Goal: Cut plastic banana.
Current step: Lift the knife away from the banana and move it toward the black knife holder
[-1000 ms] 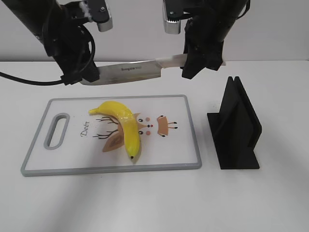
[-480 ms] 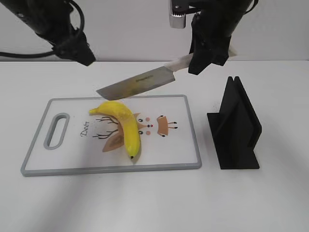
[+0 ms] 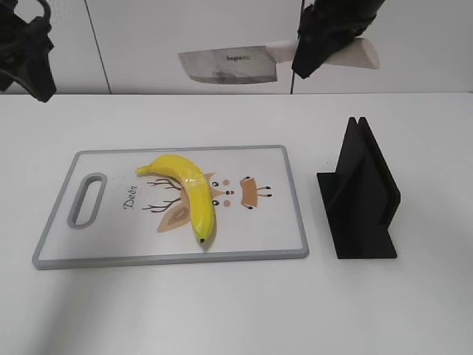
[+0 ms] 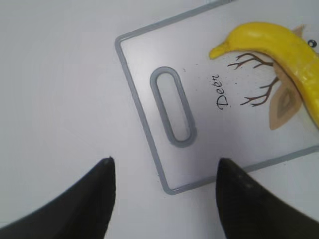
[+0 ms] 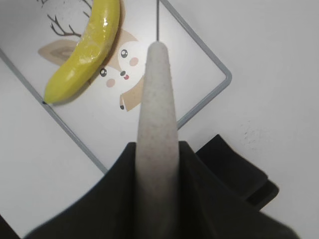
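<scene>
The plastic banana (image 3: 190, 194) lies curved on the white cutting board (image 3: 111, 229), dark tip toward the front edge. My right gripper (image 3: 314, 46) is shut on the pale handle (image 3: 358, 52) of a knife, holding its blade (image 3: 229, 65) level, high above the board's far edge. In the right wrist view the handle (image 5: 157, 94) runs out between the closed fingers of the right gripper (image 5: 157, 147), to the right of the banana (image 5: 89, 45). My left gripper (image 4: 165, 164) is open and empty above the board's handle-slot corner. In the exterior view it (image 3: 29, 70) is at the far left.
A black slotted knife stand (image 3: 362, 196) stands upright on the table to the right of the board and shows in the right wrist view (image 5: 239, 172). The board has a grey rim and a handle slot (image 3: 86, 200) at its left end.
My right gripper has raised the knife from just above the board's far edge to high up, blade now level. My left gripper has left the blade tip and drawn back to the far left.
</scene>
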Robot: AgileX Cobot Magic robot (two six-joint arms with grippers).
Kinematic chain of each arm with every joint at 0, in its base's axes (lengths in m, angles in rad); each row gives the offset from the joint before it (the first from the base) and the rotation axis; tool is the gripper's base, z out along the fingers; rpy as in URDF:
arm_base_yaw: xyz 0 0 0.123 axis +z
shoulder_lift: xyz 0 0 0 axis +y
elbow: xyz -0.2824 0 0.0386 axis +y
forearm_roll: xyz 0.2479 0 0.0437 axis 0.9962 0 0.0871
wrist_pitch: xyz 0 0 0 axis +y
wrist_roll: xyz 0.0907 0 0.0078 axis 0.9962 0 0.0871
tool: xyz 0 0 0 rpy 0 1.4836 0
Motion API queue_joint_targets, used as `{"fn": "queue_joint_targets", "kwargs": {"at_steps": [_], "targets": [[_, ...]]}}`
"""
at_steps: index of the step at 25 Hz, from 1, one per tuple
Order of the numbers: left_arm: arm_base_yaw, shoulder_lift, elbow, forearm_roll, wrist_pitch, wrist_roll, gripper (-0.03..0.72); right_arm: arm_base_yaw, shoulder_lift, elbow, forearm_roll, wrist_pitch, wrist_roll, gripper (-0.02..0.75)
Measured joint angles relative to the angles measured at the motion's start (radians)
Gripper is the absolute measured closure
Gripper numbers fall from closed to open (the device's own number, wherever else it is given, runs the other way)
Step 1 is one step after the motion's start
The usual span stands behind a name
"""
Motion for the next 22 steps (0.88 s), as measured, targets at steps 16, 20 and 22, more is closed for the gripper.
{"fn": "queue_joint_targets", "kwargs": {"at_steps": [16, 20, 22], "targets": [[0.031, -0.349, 0.285, 0.002, 0.012, -0.134, 0.112, -0.001, -0.340, 0.496, 0.006, -0.190, 0.462, 0.568], [0.031, -0.499, 0.439, 0.002, 0.011, -0.134, 0.119, -0.001, -0.463, 0.653, -0.036, -0.326, 0.555, 0.568], [0.031, -0.571, 0.507, 0.002, 0.000, -0.134, 0.119, -0.001, -0.507, 0.694, -0.081, -0.358, 0.628, 0.568]]}}
